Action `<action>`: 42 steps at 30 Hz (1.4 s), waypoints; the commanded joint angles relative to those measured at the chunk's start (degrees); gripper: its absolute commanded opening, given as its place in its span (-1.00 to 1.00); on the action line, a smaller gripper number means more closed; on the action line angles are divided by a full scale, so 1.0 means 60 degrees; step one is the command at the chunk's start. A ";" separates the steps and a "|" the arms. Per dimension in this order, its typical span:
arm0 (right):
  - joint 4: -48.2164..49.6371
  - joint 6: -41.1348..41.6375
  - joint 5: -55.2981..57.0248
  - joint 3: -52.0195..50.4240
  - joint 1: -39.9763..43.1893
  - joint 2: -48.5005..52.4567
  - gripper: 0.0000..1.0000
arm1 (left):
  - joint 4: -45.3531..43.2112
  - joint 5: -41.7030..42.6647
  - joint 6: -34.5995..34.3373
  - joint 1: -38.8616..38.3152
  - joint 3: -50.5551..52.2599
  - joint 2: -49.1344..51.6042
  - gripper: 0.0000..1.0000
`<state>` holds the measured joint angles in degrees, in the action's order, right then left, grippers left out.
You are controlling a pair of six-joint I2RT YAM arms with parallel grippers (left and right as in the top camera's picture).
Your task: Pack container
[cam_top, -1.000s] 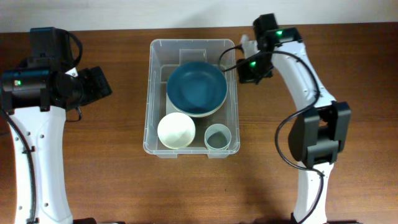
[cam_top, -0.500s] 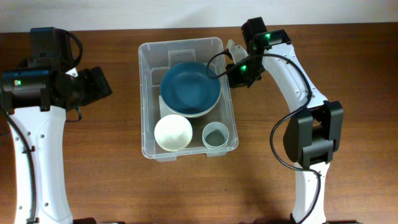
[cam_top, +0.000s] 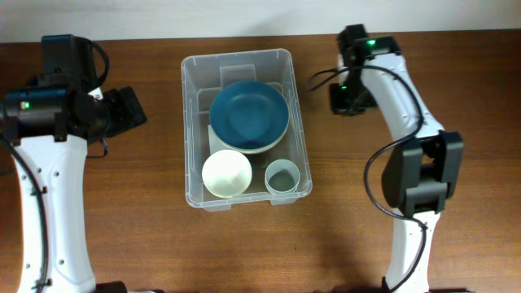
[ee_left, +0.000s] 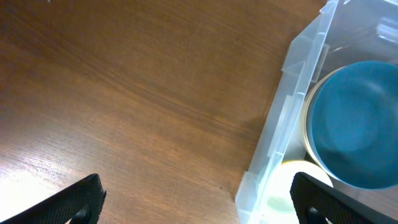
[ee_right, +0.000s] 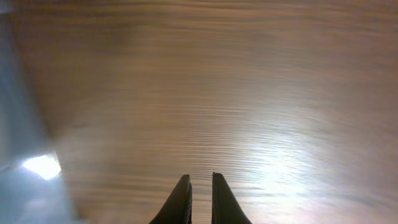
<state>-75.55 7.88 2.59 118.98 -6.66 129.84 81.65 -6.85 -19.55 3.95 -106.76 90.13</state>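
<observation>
The clear plastic container (cam_top: 189,122) stands in the middle of the table. In it are a blue bowl (cam_top: 248,114) stacked on plates, a cream bowl (cam_top: 226,173) and a grey-blue cup (cam_top: 283,176). My left gripper (cam_top: 130,114) is open and empty, to the left of the container. In the left wrist view its jaws (ee_left: 199,202) are spread wide above the wood, with the container's wall (ee_left: 292,106), the blue bowl (ee_left: 354,124) and the cream bowl (ee_left: 292,186) to the right. My right gripper (cam_top: 346,96) is shut and empty, right of the container's far corner; its fingers (ee_right: 201,186) are over bare wood.
The brown wooden table (cam_top: 146,228) reaches all sides of the view, with a pale wall strip along the far edge. A blurred part of the container (ee_right: 18,174) shows at the left edge of the right wrist view.
The container slid left with my right gripper against its right rim, then stayed. My right gripper has since moved back to the right, off the rim. The left arm has not moved.
</observation>
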 commanded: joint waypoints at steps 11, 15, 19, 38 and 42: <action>0.0120 0.0412 0.1144 -0.0004 0.1570 -0.3395 0.98 | -0.0270 -0.0131 -0.0091 0.0040 -0.0018 0.0794 0.99; 0.0240 0.0084 0.0364 -0.0004 0.1832 -0.3978 0.97 | -0.1395 0.1424 0.2495 0.0018 -0.0018 0.0801 0.99; 0.0062 0.0084 0.0109 -0.0004 0.1927 -0.4313 0.98 | -0.1319 0.0743 0.2466 0.0015 -0.0018 0.0798 0.99; -0.0109 0.0087 0.0146 -0.0936 0.1916 -0.7610 0.98 | -0.2878 -0.0011 0.2102 -0.1009 0.4707 -0.3748 0.99; 0.0459 0.0084 0.0175 -0.2630 0.1734 -0.8725 0.98 | -0.3049 -0.0160 0.1931 -0.1009 0.6189 -0.5690 0.99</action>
<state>-74.06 8.80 3.57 109.69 4.54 80.62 63.77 -6.24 -6.70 -1.98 -74.39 62.87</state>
